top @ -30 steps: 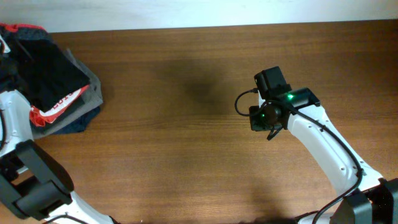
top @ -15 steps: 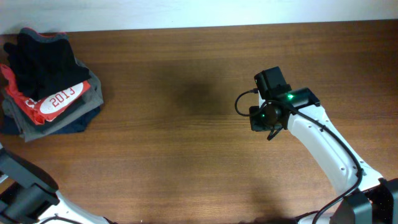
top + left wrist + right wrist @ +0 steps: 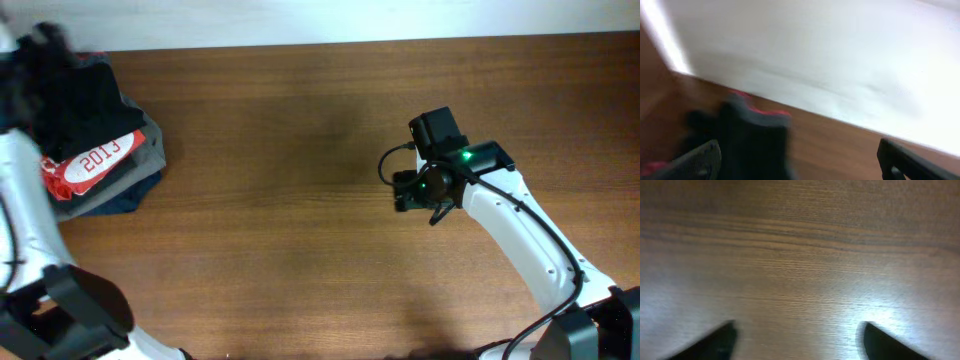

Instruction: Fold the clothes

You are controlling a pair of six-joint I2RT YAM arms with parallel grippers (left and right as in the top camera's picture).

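Note:
The clothes, black trousers (image 3: 85,100) with a red-edged waistband, lie bunched on top of a pile at the table's far left. My left gripper (image 3: 40,45) is a blur of motion over the pile's back corner. In the left wrist view the left gripper (image 3: 800,167) is open, its fingers (image 3: 702,160) wide apart, with the black trousers (image 3: 755,145) low between them, nearer the left finger. My right gripper (image 3: 412,190) hovers over bare wood right of centre. In the right wrist view the right gripper (image 3: 797,347) is open with nothing between its fingertips (image 3: 715,342).
Under the trousers lie a red T-shirt (image 3: 95,160) printed "2013", a grey garment (image 3: 152,145) and a navy one (image 3: 120,195). The white wall (image 3: 840,60) runs along the table's back edge, close behind the pile.
The left arm dropped the trousers on the pile, swung out of view, and is now back over the pile. The right gripper has gone from shut to open without shifting place.

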